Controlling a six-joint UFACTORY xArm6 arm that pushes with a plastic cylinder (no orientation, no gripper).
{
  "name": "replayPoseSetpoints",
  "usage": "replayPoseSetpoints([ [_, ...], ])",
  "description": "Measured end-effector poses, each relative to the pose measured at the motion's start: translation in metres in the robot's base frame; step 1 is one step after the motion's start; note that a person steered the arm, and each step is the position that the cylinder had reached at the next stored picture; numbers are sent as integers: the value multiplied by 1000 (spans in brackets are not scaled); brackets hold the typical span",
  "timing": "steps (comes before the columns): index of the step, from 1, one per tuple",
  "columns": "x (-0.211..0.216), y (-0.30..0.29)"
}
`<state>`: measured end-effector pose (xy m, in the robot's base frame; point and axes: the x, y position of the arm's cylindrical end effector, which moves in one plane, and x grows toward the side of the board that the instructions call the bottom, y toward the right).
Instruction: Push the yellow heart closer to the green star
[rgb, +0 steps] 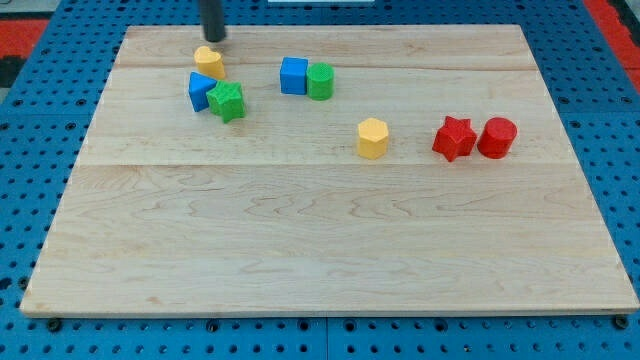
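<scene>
We count eight blocks on the wooden board (330, 250): two yellow, two blue, two green, two red. The yellow heart (209, 62) sits near the view's top edge, touching the blue triangular block (201, 91), which touches the green star (228, 101). My tip (214, 38), a bare rod holding nothing, stands just above the heart. The blue cube (293, 75) abuts the green cylinder (320, 81). The yellow hexagon (372, 138), red star (454, 138) and red cylinder (497, 137) lie rightward. The whole lower half lies open.

My tip (214, 39) sits just above the yellow heart (209, 62), which lies near the green star (228, 101).
</scene>
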<state>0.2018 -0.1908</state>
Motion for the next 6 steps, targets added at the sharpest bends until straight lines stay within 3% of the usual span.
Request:
replayPoseSetpoints([
  [1, 25, 29],
  [2, 76, 109],
  [3, 30, 94],
  [4, 6, 38],
  [5, 53, 17],
  [6, 80, 92],
])
